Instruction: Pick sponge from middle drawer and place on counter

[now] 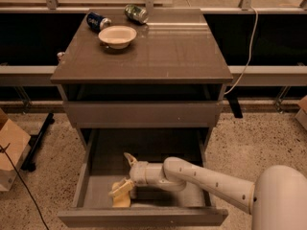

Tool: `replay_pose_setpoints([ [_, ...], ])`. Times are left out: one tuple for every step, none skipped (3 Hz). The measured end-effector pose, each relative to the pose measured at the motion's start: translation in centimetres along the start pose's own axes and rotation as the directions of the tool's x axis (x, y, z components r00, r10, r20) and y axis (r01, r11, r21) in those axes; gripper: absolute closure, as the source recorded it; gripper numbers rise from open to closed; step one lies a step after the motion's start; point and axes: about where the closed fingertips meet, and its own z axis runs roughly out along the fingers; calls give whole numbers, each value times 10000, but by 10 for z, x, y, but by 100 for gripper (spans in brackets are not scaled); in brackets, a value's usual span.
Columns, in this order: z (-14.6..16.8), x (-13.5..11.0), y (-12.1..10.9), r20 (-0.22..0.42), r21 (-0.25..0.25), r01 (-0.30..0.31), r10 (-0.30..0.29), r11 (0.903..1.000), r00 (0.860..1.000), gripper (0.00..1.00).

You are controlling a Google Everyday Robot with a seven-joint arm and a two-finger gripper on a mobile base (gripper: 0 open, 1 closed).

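The gripper (pixel 121 174) is down inside the middle drawer (pixel 168 217), over the near-left part of its floor. The arm reaches in from the near right. Its two beige fingers are spread wide apart: one points toward the far side of the drawer, the other (pixel 120 188) angles down toward the near-left corner. Nothing is clamped between them.

The sponge (pixel 122 201) lies on the drawer floor just on the near side of the gripper, close against the drawer's front wall and left of centre. The lower finger appears to touch or overlap its far edge. That covers part of the sponge, so its long axis cannot be told for sure. The sponge looks to sit at the near finger rather than squarely in the gap, so by my reading the gripper must shift a little nearer before it can close on the sponge.

The bench (pixel 172 56), the cabinet's flat top, is above and farther back. A white bowl (pixel 117 36) and two cans (pixel 99 21) (pixel 136 13) sit at its far left, and its right half looks like the easier place to set the sponge.
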Motion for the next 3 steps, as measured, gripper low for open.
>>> replay_pose_setpoints([
  [-4,26,2,-114,30,-431,431,9991,9990,0],
  [-4,55,4,-304,-26,-989,988,9951,9946,4],
  [-3,63,7,-443,-102,-1116,1110,9937,9928,27],
])
